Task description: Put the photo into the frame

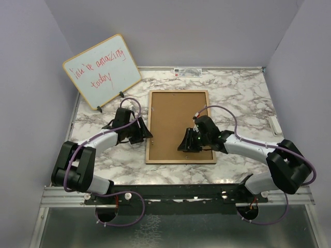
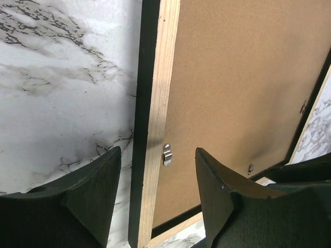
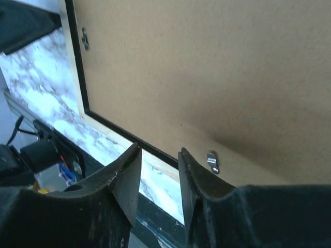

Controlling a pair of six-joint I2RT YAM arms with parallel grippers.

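Working the backing clips, I judge | frame (image 1: 178,92) face-down, one edge between spread jaws of left gripper (image 2: 158,151) | right gripper (image 3: 159,150) jaws apart, turn-clip (image 3: 212,161) just beside one | photo unseen | next: swivel that clip.

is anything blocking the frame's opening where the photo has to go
Yes. A brown backing board fills the opening of the frame, which lies back side up, with small metal clips along its rails. The board would probably need to come out first. No photo is in view.
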